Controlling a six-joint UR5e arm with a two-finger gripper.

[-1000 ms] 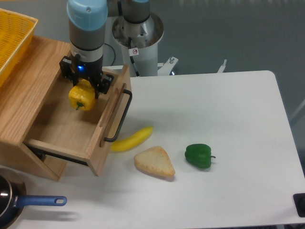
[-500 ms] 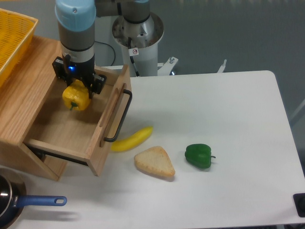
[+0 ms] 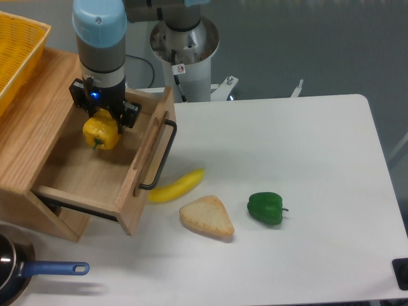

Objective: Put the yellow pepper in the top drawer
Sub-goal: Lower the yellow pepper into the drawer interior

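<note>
Right now my gripper (image 3: 101, 126) pinches the yellow pepper (image 3: 100, 132), jaws pressed against its sides. Below me lies the top drawer (image 3: 95, 172), pulled open, its black handle (image 3: 160, 156) off to my right.

Yellow pepper (image 3: 101, 132) in closed jaws above open top drawer (image 3: 102, 172).

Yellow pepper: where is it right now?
The yellow pepper is at the left of the camera view, held in the gripper over the inside of the open top drawer, left of the drawer's black handle.
</note>
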